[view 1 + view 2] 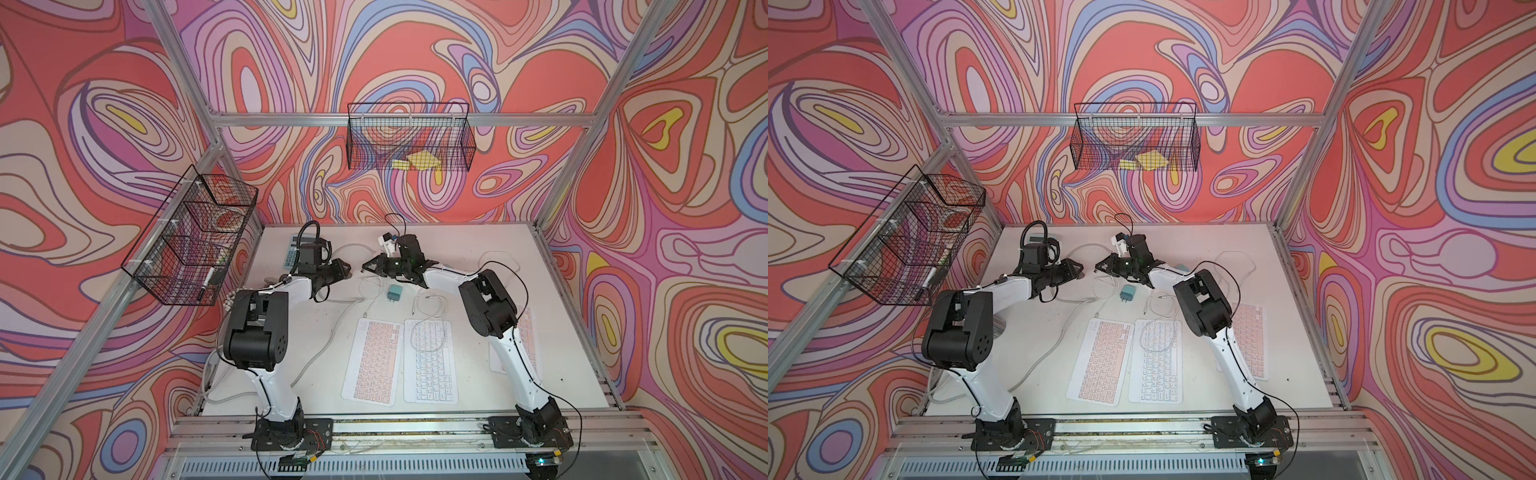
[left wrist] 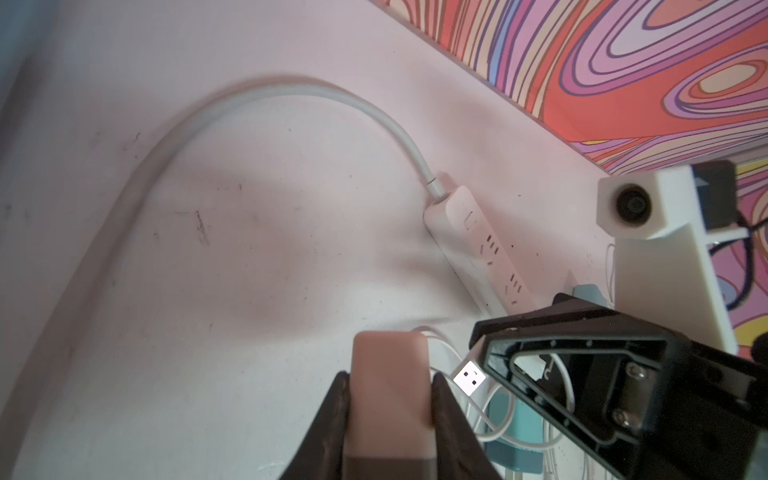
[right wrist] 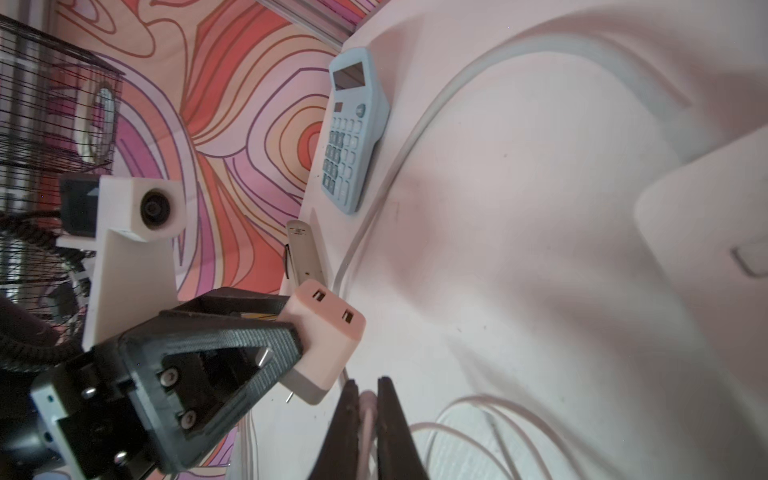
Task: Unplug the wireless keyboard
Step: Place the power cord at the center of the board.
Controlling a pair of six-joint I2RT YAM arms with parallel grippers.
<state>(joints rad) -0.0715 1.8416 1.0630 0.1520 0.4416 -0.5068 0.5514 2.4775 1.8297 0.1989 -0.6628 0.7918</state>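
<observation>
Swirly pink-orange walls [image 1: 415, 50] around a scuffed white worktop [image 1: 457, 241], wire basket [image 1: 187, 237] hanging on the left. Then the left claw [image 2: 390, 386] is clamped on the pink charger block [image 2: 388, 357], and the white USB plug [image 2: 469, 377] hangs free just beside it, its cable [image 3: 368, 409] pinched in the tight-shut right claw [image 3: 368, 388], so I'd say the unplugging's basically done. Up front the pink keyboard [image 1: 374, 361] and white keyboard [image 1: 430, 361] lie side by side, can't tell if the cord's plugged into either.
</observation>
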